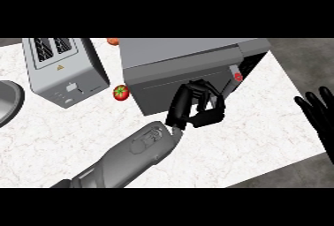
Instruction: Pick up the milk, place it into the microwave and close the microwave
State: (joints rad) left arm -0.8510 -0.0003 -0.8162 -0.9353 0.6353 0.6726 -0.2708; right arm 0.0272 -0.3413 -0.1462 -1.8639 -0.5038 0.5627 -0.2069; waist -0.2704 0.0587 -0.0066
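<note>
The grey microwave (189, 53) stands at the back middle of the counter. Its dark front door (160, 90) looks slightly ajar, and a red mark (238, 76) shows on the end of its handle. No milk shows anywhere. My left hand (195, 110) rests against the lower right of the door, fingers (205, 88) loosely bent on the door face, holding nothing. My right hand (320, 114) rests open at the right edge of the view, fingers up, off the counter's side.
A silver toaster (62, 70) stands at the back left. A red tomato (120, 92) lies between it and the microwave. A grey round rim (9, 103) shows at the far left, and an orange item (113, 41) sits behind the microwave. The counter's edge (306, 132) runs along the right.
</note>
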